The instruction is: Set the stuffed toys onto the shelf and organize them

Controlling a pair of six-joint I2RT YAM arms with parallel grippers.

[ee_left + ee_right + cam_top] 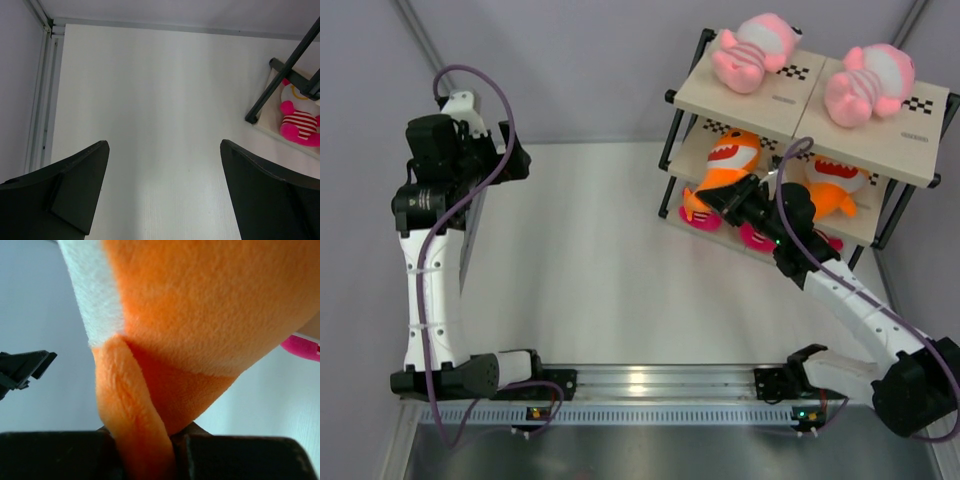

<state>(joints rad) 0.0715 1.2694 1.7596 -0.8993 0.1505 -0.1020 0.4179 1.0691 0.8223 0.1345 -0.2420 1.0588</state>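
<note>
The shelf stands at the back right. Two pale pink striped toys lie on its top board. Two orange sharks sit on the middle board, one on the left and one on the right. Magenta-and-white toys lie on the bottom board. My right gripper is at the middle tier, shut on a fin of the left orange shark. My left gripper is open and empty, raised at the far left; a magenta-and-white toy shows at its right edge.
The shelf's black leg stands on the white table. Grey walls close in the left and back. A metal rail carries both arm bases at the near edge.
</note>
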